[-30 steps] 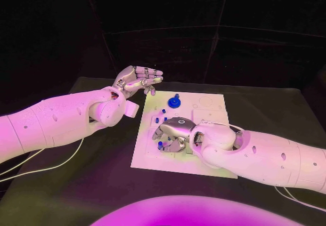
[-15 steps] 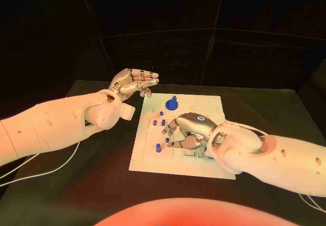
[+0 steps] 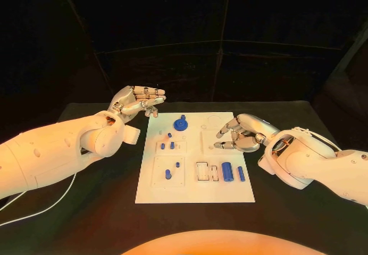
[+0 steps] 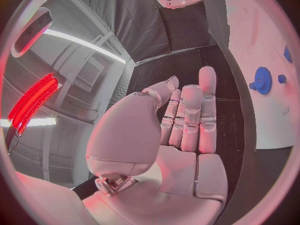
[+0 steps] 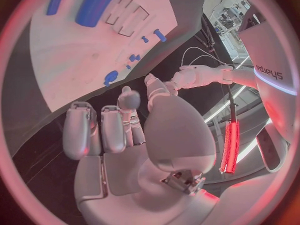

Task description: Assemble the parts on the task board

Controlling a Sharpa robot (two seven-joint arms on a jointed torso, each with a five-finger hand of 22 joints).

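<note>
— While your right hand (image 3: 240,133) hovers over the task board (image 3: 195,191), where are the parts?
— At its seven o'clock: a big blue cylinder (image 3: 227,170). The hand is curled, holding nothing.
— And your left hand (image 3: 139,100)?
— Fingers loosely bent, empty; the blue gear (image 3: 181,125) sits at its four o'clock.

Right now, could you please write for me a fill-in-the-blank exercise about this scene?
1. The small parts on the white task board are all coloured ____.
2. The gear lies nearer the left robot hand than the ____ one.
3. The table under the board is ____.
Missing words: blue; right; black.
</note>
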